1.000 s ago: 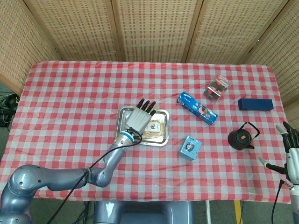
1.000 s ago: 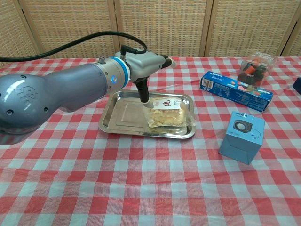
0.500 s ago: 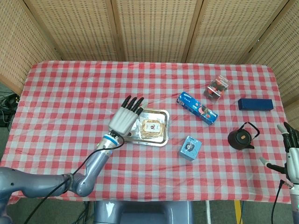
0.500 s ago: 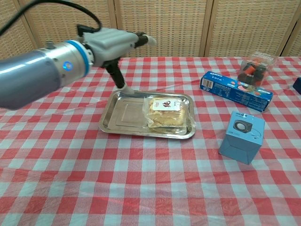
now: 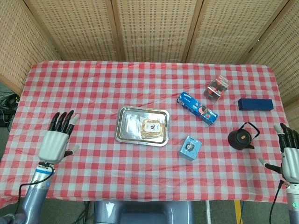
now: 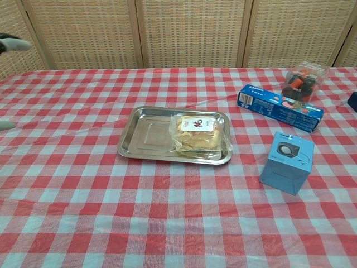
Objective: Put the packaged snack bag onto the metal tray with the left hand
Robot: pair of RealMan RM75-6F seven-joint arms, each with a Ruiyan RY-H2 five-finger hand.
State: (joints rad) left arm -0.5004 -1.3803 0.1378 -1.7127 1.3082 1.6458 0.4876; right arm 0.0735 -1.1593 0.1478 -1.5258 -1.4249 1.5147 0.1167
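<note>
The clear packaged snack bag (image 5: 153, 127) with a pale biscuit inside lies flat in the right half of the shiny rectangular metal tray (image 5: 129, 132), which sits near the middle of the red-and-white checked tablecloth (image 5: 93, 88). The left hand (image 5: 57, 140) hovers over the cloth's left edge, well apart from the tray, fingers spread wide and holding nothing. The right hand (image 5: 288, 158) hangs beyond the right edge, fingers likewise apart and empty.

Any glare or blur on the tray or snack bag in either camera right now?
Chest view: metal tray shows soft reflections, no blown-out glare; the snack bag label is sharp. Head view: even light, faint shadows, bag small but clear; left hand in focus.
</note>
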